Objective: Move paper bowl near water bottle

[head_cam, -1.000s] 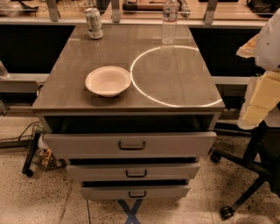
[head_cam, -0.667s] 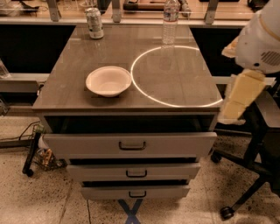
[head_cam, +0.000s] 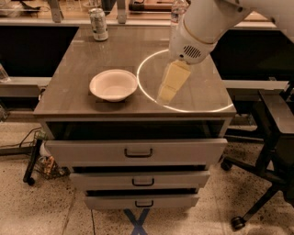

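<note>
The paper bowl (head_cam: 113,85) is a shallow cream-white bowl. It sits upright on the grey tabletop (head_cam: 115,48), left of centre near the front. The water bottle (head_cam: 177,10) stands at the back right edge; only its upper part shows behind my arm. My gripper (head_cam: 166,95) hangs from the white arm over the tabletop. It is to the right of the bowl, apart from it, and holds nothing I can see.
A silver-green soda can (head_cam: 98,24) stands at the back left. A bright ring of light (head_cam: 146,89) lies on the right half of the top. Three drawers (head_cam: 138,151) stand slightly open below. An office chair (head_cam: 271,133) is on the right.
My arm has swung in from the right edge to over the table, bringing the gripper down beside the bowl. The bowl, can and bottle have not moved.
</note>
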You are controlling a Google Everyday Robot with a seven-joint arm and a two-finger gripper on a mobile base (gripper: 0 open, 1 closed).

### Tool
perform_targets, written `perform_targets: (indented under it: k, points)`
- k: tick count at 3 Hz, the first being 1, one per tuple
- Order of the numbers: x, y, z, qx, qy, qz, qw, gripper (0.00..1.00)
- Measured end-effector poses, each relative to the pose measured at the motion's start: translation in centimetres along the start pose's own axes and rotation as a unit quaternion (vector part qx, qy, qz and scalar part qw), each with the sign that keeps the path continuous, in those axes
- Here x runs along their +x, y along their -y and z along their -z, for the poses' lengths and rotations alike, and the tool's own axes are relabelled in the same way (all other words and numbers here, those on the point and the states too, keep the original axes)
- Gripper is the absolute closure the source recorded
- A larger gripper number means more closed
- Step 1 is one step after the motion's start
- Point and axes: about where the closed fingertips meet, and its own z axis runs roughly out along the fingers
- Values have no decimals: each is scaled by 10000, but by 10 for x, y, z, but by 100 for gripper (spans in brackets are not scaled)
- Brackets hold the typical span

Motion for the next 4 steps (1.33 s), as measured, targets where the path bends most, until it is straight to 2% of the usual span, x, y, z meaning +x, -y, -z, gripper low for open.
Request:
perform_targets:
  k: [1, 2, 3, 4]
  points:
    - [0, 0, 0, 0, 0, 0, 10000, 0]
    - [-42, 30, -36, 30, 203, -253, 9995, 0]
    - [-72, 54, -64, 11, 370, -561, 9977, 0]
    - [-87, 73, -95, -39, 399, -1047, 9937, 0]
